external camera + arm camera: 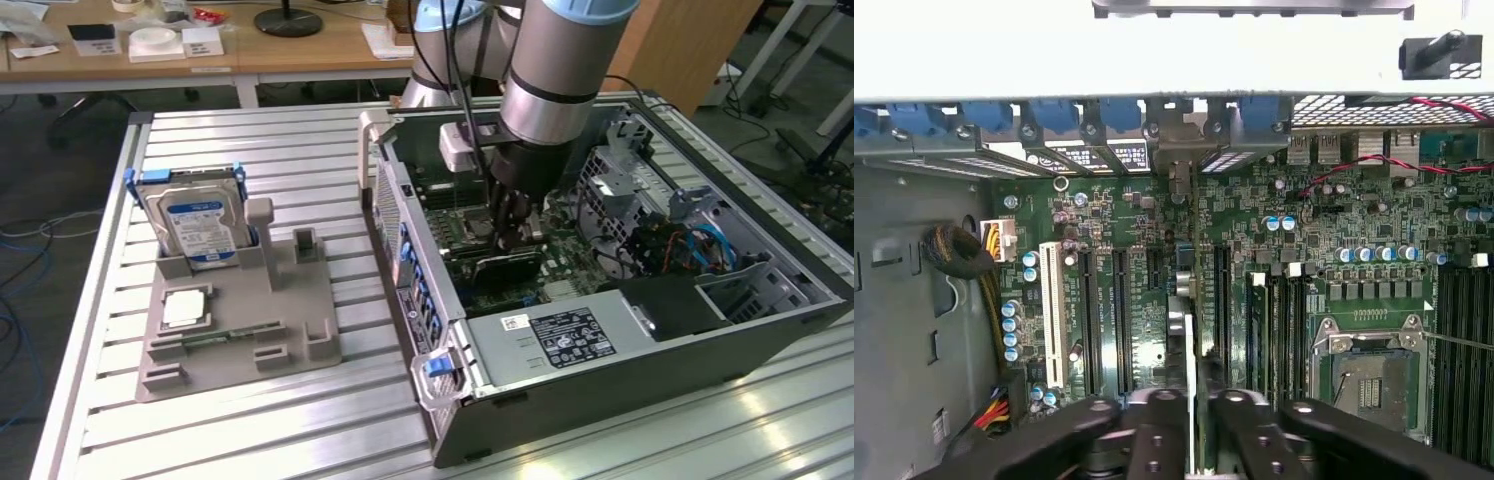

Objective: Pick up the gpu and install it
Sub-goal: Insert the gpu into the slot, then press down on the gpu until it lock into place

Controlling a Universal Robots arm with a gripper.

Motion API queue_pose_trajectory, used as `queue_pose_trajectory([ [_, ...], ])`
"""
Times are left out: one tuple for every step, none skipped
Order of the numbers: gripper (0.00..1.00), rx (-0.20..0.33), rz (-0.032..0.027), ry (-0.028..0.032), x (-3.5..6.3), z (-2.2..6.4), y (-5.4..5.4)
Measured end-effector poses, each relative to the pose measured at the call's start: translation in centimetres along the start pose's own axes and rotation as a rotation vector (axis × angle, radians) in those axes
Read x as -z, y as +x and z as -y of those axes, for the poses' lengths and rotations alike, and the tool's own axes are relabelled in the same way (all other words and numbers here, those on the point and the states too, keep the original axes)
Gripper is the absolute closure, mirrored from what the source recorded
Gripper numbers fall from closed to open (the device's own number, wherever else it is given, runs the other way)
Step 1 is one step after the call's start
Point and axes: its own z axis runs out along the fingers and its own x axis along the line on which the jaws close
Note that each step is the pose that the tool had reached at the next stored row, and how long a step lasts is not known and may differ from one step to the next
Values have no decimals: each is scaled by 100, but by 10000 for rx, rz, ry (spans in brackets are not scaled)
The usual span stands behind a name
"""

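Install step, seating stage. Gripper point(514, 238) down inside the open case point(627, 375), right over the motherboard point(1354, 270) on the case floor. Gpu point(507, 268) out of the tray and standing on edge in the middle of the case, directly under the tool.

From the wrist view: gpu point(1190, 380) seen edge-on as 1 thin pale line, running towards the case's rear wall. Appears lined up along 1 of the long slots point(1119, 320), with its end reaching the grey bracket bay point(1174, 160) at the rear of the case. Not possible to tell whether the bottom edge is fully down in the slot, since the card's own body hides the contact line.

Tool: partly open and closing, 2 dark fingers point(1154, 435) flanking the card's top edge, 1 each side, not yet pinched onto it. About to grasp the gpu, then, by the upper edge, near the end away from the case's rear wall.

Judging the next move: calls for a straight, square press down into the case floor, no tilt, bracket kept flush with the rear opening. Little margin sideways, with neighbouring slots close beside it and capacitors point(1279, 223) just off that line. Letting go sensible only once the card sits level and firm.
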Motion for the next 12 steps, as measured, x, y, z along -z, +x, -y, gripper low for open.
queue_pose_trajectory([
  [84,0,0,0,0,0,0],
  [84,0,0,0,0,0,0],
  [90,0,0,0,0,0,0],
  [89,0,0,1,0,0,0],
  [89,0,0,0,0,0,0],
  [89,0,0,0,0,0,0],
  [89,0,0,0,0,0,0],
  [89,0,0,1,0,0,0],
  [89,0,0,0,0,0,0],
  [89,0,0,0,0,0,0],
  [89,0,0,0,0,0,0],
  [89,0,0,1,0,0,0],
])
